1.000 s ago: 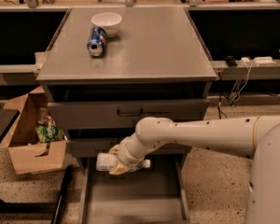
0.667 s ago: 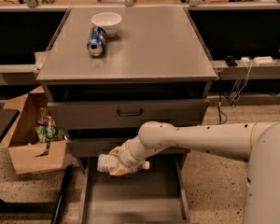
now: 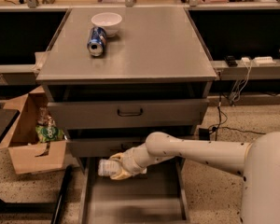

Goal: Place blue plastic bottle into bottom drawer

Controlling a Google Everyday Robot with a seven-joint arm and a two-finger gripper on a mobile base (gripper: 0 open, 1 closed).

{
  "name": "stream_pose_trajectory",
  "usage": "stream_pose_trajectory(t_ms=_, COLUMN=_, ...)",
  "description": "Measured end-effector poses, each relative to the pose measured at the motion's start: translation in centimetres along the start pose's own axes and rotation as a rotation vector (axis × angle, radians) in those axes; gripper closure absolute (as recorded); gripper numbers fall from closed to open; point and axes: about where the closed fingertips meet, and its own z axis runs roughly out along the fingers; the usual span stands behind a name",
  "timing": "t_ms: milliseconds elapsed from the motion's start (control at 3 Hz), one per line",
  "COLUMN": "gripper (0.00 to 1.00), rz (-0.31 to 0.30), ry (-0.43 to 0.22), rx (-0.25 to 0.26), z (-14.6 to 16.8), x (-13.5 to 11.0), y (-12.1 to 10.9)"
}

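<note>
Currently: your tool (image 3: 118,168) is clamping the blue plastic bottle (image 3: 105,167), held sideways. Bottom drawer (image 3: 130,204) is lying open directly beneath the tool. You should be lowering close to its floor before unclamping, so the bottle is not rolling.

The gripper (image 3: 117,168), hovering over the bottom drawer (image 3: 130,204), is gripping and covering most of the bottle (image 3: 103,167); the drawer's front is running out of view.

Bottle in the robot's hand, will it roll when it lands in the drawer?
Probably: the bottle is round and lies sideways in the gripper, above the flat-floored open drawer. It looks like blue plastic, so likely light and squashy.
</note>
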Motion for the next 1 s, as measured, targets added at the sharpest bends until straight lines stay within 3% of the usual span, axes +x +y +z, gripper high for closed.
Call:
stream_pose_trajectory(t_ms=333, gripper=1.0, rz=0.011, ry=-0.042, rx=-0.014, z=2.2, x=2.8, y=-0.4)
stream_pose_trajectory(t_ms=667, gripper=1.0, rz=0.011, ry=-0.042, rx=-0.014, z=2.2, x=2.8, y=-0.4)
stream_pose_trajectory(t_ms=1000, gripper=1.0, rz=0.033, ry=-0.053, rx=0.002, z=3.6, x=4.8, y=0.9)
